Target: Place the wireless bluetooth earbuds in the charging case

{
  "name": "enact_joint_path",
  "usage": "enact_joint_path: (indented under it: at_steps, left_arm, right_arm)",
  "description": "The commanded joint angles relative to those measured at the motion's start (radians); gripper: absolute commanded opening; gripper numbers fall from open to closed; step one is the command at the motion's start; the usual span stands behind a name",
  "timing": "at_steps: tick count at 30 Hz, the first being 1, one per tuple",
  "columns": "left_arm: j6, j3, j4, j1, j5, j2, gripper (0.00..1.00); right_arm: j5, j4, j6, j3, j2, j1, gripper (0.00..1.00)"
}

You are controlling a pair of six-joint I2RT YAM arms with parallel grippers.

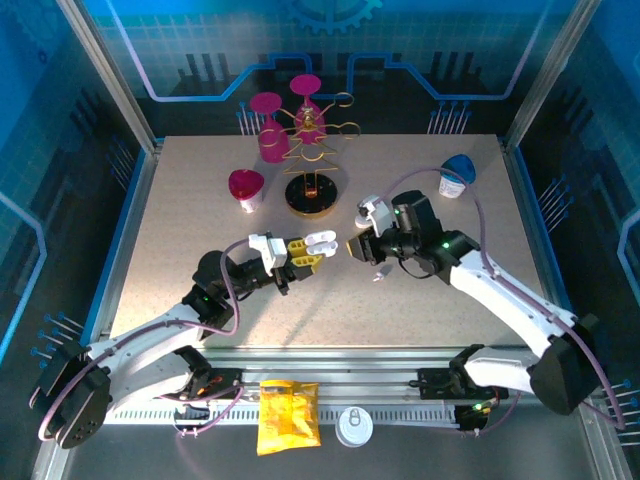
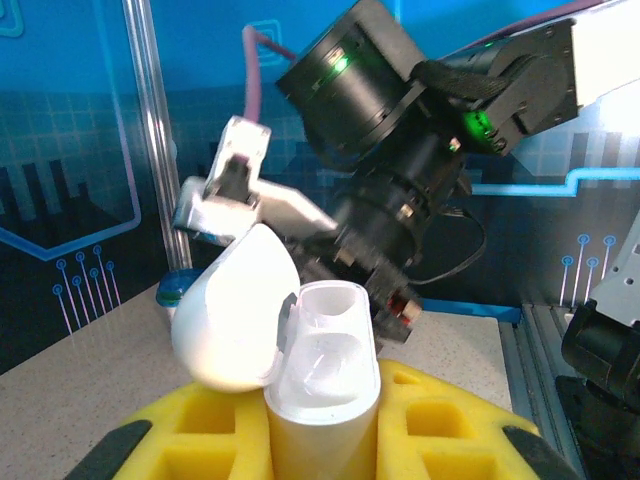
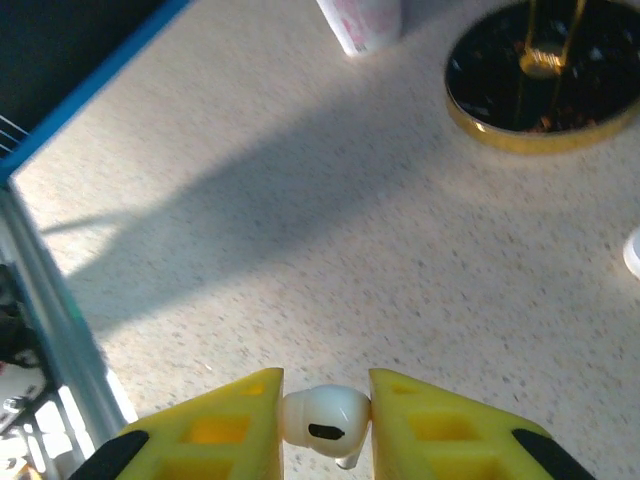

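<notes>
Out over the middle of the table the two arms meet nose to nose. The left gripper (image 1: 300, 254) is pressed tight on the charging case (image 2: 322, 400), holding it upright with the lid (image 2: 235, 310) flipped back to the left. The yellow pads (image 2: 205, 430) swallow the lower half of the case. I can't tell whether anything sits in its pale well.

Just to the right, the right gripper (image 3: 325, 420) pinches one white earbud (image 3: 318, 412) between its pads. The earbud's stem dips out of sight below them, and from above it is too small to make out.

Farther back stands a black, gold-rimmed stand base (image 3: 545, 85), cut off at the edge of the right wrist view. Left of it is a pink cup (image 1: 246, 188), and a blue cup (image 1: 458, 175) sits far right.
</notes>
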Motion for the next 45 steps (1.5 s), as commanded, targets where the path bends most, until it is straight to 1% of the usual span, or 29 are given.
enact_joint_path:
  at_steps: [1, 7, 13, 18, 24, 33, 41, 45]
  left_arm:
    - [-0.024, 0.002, 0.063, 0.008, -0.022, 0.019, 0.18]
    - [-0.025, 0.006, 0.099, 0.01, -0.033, 0.059, 0.18]
    - [-0.02, 0.006, 0.105, 0.015, -0.044, 0.077, 0.18]
    - [-0.02, 0.008, 0.107, 0.016, -0.042, 0.082, 0.18]
    - [-0.024, 0.01, 0.107, 0.016, -0.035, 0.084, 0.18]
    - [-0.038, 0.015, 0.118, 0.017, -0.025, 0.082, 0.18]
    - [-0.036, 0.017, 0.11, 0.02, -0.047, 0.073, 0.18]
    - [-0.036, 0.02, 0.111, 0.023, -0.048, 0.082, 0.18]
  right_arm:
    - [-0.087, 0.099, -0.015, -0.013, -0.068, -0.012, 0.23]
    - [-0.097, 0.135, 0.007, -0.001, -0.132, 0.006, 0.23]
    - [-0.055, 0.117, -0.02, 0.045, -0.182, 0.061, 0.23]
    - [-0.047, 0.122, -0.034, 0.08, -0.179, 0.112, 0.23]
    - [-0.059, 0.143, -0.039, 0.104, -0.146, 0.149, 0.24]
    - [-0.049, 0.155, -0.055, 0.1, -0.101, 0.158, 0.24]
    - [-0.004, 0.117, -0.093, 0.097, -0.108, 0.157, 0.24]
    - [-0.008, 0.117, -0.099, 0.099, -0.113, 0.157, 0.24]
